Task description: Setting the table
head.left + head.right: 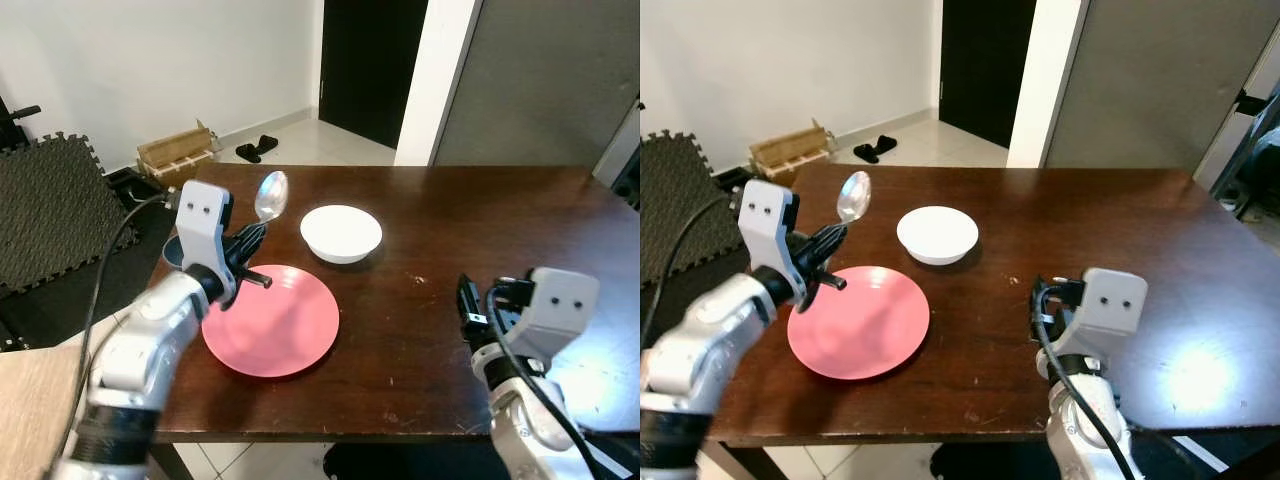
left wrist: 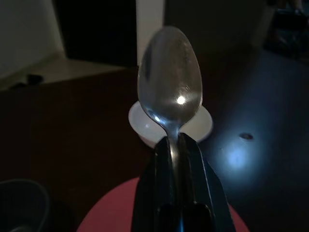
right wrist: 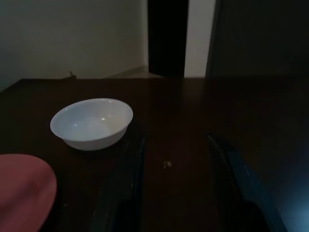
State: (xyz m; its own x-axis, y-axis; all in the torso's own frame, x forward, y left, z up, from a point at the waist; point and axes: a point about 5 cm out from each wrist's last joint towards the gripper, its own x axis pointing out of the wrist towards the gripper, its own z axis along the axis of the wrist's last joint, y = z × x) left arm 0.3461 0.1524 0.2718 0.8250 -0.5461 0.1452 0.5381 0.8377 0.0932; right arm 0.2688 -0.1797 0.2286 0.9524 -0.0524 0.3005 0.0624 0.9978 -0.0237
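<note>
A silver spoon (image 1: 271, 194) stands bowl-up in my left gripper (image 1: 250, 238), which is shut on its handle above the far left rim of the pink plate (image 1: 275, 325). In the left wrist view the spoon (image 2: 169, 84) rises from between the closed fingers (image 2: 161, 159). A white bowl (image 1: 341, 232) sits on the dark wooden table (image 1: 450, 215) just behind the plate. My right gripper (image 3: 175, 169) hovers low over the table's near right part, open, nothing between its fingers (image 3: 133, 179), pointing toward the white bowl (image 3: 91, 123).
A dark cup (image 1: 173, 251) stands at the table's left edge behind my left arm. On the floor beyond are a wooden crate (image 1: 178, 150), black shoes (image 1: 256, 149) and a foam mat (image 1: 50, 200). A dark doorway (image 1: 370, 60) lies behind.
</note>
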